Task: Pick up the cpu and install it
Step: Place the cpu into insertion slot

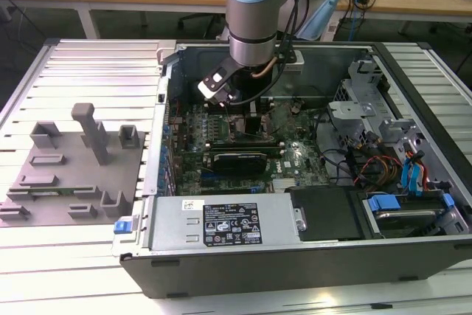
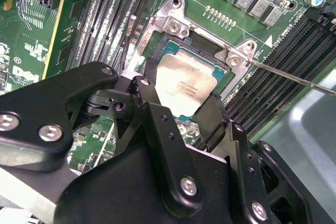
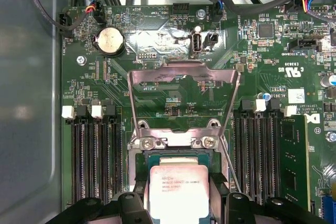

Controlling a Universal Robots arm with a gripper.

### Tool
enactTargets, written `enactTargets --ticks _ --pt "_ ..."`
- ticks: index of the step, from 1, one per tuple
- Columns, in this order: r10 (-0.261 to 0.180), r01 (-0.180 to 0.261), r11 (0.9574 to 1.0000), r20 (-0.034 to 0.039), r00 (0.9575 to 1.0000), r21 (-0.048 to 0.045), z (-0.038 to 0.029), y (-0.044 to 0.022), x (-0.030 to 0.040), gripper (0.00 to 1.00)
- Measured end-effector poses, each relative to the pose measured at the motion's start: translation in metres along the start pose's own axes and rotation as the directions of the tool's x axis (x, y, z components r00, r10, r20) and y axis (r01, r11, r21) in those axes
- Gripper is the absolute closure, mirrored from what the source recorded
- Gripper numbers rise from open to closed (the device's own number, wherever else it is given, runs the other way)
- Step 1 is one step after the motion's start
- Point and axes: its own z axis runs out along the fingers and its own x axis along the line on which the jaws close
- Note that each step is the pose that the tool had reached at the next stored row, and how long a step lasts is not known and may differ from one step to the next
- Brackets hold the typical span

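The cpu (image 2: 184,80), a silver-topped square chip, sits between the black fingers (image 2: 149,100) of my gripper (image 2: 181,95), which is shut on its two opposite edges. It hangs just over the open socket (image 2: 210,40) on the green motherboard; I cannot tell whether it touches the socket bed. In the first wrist view the cpu (image 3: 178,192) lies below the raised metal load plate (image 3: 184,74), with my gripper (image 3: 179,187) around it. The thin socket lever (image 2: 294,77) stands off to one side. In the exterior view my arm (image 1: 254,20) reaches down into the computer case.
Memory slots (image 3: 97,156) flank the socket on both sides. A coin battery (image 3: 109,40) and cables lie beyond the load plate. The case holds a power supply (image 1: 221,223) and a drive cage (image 1: 369,101). A grey fixture tray (image 1: 66,182) lies at the exterior view's left.
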Motion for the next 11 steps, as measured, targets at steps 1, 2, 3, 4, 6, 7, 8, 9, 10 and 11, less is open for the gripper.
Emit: enactTargets --ticks 1,2,3,4,6,7,8,9,10,11 --pt "0.000 0.000 1.0000 0.0000 1.0000 0.0001 0.0000 0.0001 0.0000 0.46" --pt "0.000 0.000 1.0000 0.0000 1.0000 0.0001 0.0000 0.0001 0.0000 0.46" --pt "0.000 0.000 1.0000 0.0000 1.0000 0.0001 0.0000 0.0002 0.0000 0.46" --pt "0.000 0.000 1.0000 0.0001 1.0000 0.0002 0.0000 0.0004 0.0000 0.46" --pt "0.000 0.000 1.0000 0.0000 1.0000 0.0001 0.0000 0.0008 0.0000 0.46" --pt "0.000 0.000 1.0000 0.0000 1.0000 0.0001 0.0001 0.0009 0.0000 0.46" --pt "0.000 0.000 1.0000 0.0000 1.0000 0.0000 0.0001 0.0010 0.0000 0.46" --pt "0.000 0.000 1.0000 0.0000 1.0000 0.0000 0.0001 0.0011 0.0000 0.46" --pt "0.000 0.000 1.0000 0.0000 1.0000 0.0001 0.0001 0.0013 0.0000 0.46" --pt "0.000 0.000 1.0000 0.0000 1.0000 0.0001 0.0001 0.0015 0.0000 0.46"
